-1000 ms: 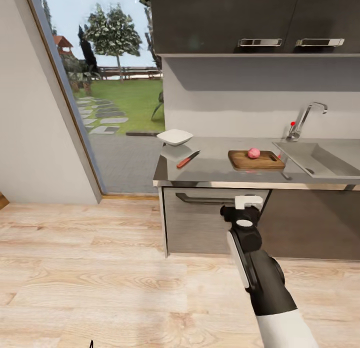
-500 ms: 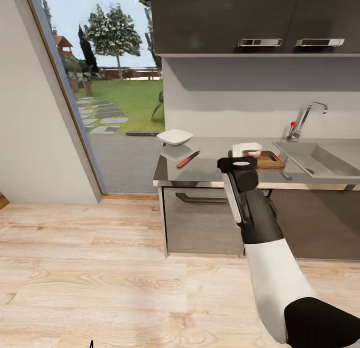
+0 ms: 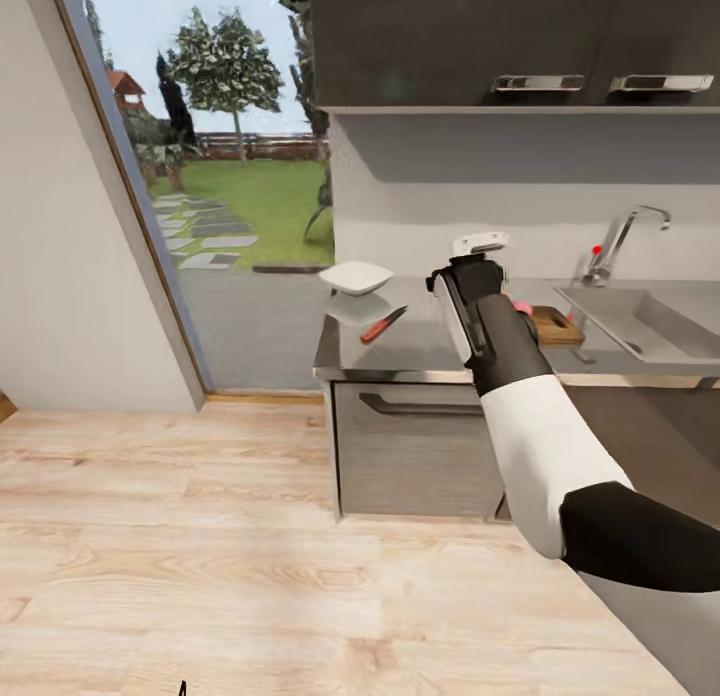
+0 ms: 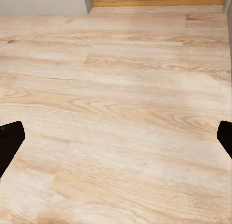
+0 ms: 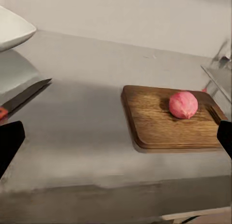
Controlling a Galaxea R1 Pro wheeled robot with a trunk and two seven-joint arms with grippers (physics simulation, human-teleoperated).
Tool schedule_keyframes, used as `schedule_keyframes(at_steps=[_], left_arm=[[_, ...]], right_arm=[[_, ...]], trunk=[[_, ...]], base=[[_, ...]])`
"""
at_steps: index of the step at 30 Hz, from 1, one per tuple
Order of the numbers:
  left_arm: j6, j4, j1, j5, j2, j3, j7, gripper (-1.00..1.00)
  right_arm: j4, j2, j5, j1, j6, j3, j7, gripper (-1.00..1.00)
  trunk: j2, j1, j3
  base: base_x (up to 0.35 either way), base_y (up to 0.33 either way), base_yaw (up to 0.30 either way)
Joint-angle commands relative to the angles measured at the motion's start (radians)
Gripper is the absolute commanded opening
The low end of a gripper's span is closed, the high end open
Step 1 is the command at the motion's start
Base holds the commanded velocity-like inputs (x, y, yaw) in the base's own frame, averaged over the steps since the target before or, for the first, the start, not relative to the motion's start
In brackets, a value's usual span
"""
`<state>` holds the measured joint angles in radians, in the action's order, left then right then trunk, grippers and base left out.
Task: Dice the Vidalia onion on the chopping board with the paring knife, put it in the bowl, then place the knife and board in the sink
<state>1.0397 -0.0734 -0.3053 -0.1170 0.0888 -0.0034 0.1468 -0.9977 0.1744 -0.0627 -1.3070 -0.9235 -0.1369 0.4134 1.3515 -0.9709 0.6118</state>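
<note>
- Glossy grey steel-look countertop (image 3: 420, 341) over dark grey cabinets carries everything you need; take the rectangular brown wooden chopping board (image 5: 171, 119) as your landmark.
- Your small round pinkish-red Vidalia onion (image 5: 183, 105) sits on the board, toward the end nearest the rectangular grey steel sink (image 3: 640, 321), so that first step looks done.
- On the board's other side, well apart from it, lies the red-handled, dark-bladed paring knife (image 3: 383, 323); the shallow white squarish bowl (image 3: 354, 276) stands just beyond the knife.
- Your right gripper (image 3: 483, 248) is raised over the countertop near the board. In the right wrist view its dark fingertips (image 5: 9, 142) sit at the frame's two edges, so the jaws are spread wide with nothing between them.
- Your left gripper (image 4: 116, 142) hangs over pale wood flooring, jaws equally wide apart and empty.
- Judging ahead: the knife is likely light and rigid. Take it by the red handle, which points toward the counter's front edge. It lies flat on slick steel, so it may skid if a finger nudges it.
- The onion is round and firm and may roll off the board if bumped.
</note>
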Motion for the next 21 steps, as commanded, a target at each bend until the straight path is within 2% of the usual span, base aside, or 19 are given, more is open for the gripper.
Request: schedule_keyframes(at_steps=[1,5,9,17,21], left_arm=[[0.004,-0.003,-0.002,-0.005,0.000,-0.001,-0.003,1.00],[0.004,-0.003,-0.002,-0.005,0.000,-0.001,-0.003,1.00],[0.004,-0.003,-0.002,-0.004,0.000,-0.001,-0.003,1.00],[0.003,-0.003,-0.002,-0.005,0.000,-0.001,-0.003,1.00],[0.003,-0.003,-0.002,-0.004,0.000,-0.001,-0.003,1.00]], right_arm=[[0.005,0.000,0.002,-0.004,-0.006,-0.001,-0.001,1.00],[0.017,0.000,0.044,-0.013,-0.006,-0.004,-0.001,1.00],[0.020,0.000,0.066,-0.015,-0.006,-0.006,-0.002,1.00],[0.024,0.000,0.074,-0.015,-0.005,-0.006,-0.006,1.00],[0.025,0.000,0.093,-0.012,0.007,-0.005,-0.005,1.00]], trunk=[[0.001,0.000,0.001],[0.001,0.000,0.001],[0.001,0.000,0.001],[0.001,0.000,0.001],[0.001,0.000,0.001]], base=[[0.228,0.180,0.000],[0.238,0.188,0.000],[0.245,0.195,0.000],[0.247,0.197,0.000],[0.235,0.209,0.000]])
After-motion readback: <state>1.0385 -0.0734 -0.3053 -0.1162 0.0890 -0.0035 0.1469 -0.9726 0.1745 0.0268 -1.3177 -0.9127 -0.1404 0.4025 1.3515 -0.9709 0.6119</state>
